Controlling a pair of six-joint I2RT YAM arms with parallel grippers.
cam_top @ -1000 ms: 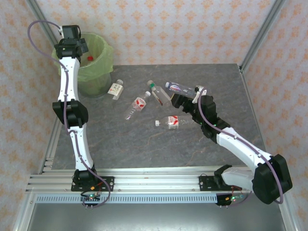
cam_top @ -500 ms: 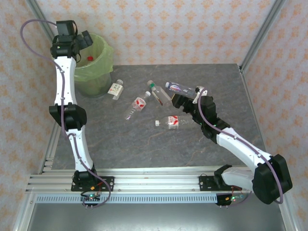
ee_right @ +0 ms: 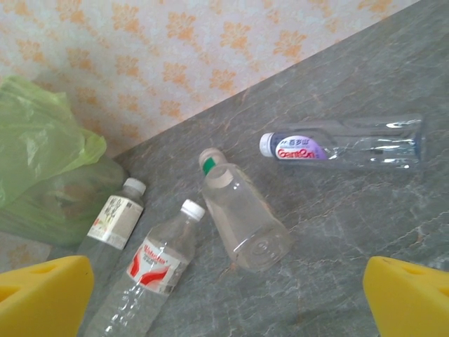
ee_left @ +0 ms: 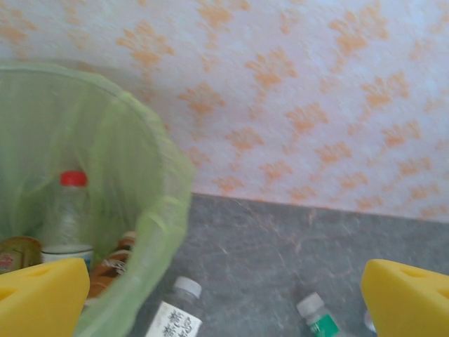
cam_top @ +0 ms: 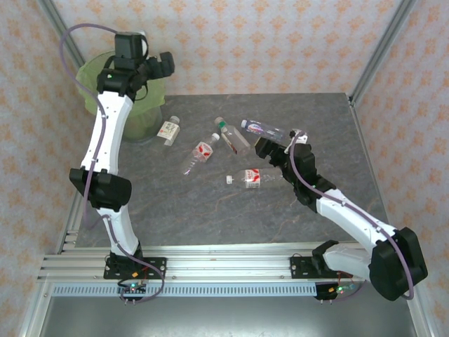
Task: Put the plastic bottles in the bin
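**Left gripper [cam_top: 161, 65] and right gripper [cam_top: 270, 149] both spread wide**

From above, the left gripper is raised at the far left, just to the right of the bin's mouth, with its jaws apart. The bin [cam_top: 90, 74] stands at the far-left corner of the bench [cam_top: 175, 210]. Five bottles lie on their sides on the bench. The white-label bottle [cam_top: 168, 130] is just beside the bin's foot. Then come the red-white bottle [cam_top: 200, 153], the green-cap bottle [cam_top: 231, 135] and the purple-label bottle [cam_top: 263, 128]. A second red-white bottle [cam_top: 249, 179] lies nearer the arms. The right gripper is held well above the bench, in this view between the purple-label bottle and the second red-white bottle, jaws apart.

On the left wrist, the yellow fingertips [ee_left: 38, 298] sit at the two lower corners, far apart. The bin's green liner is on the left. Inside it a red-cap bottle [ee_left: 66, 214] stands upright, with brownish ones beside it. The white-label and green-cap bottles lie below on the bench.

On the right wrist, the yellow fingertips [ee_right: 42, 298] are likewise far apart. Ahead lie the purple-label, green-cap, red-white and white-label bottles, with the bin at far left.
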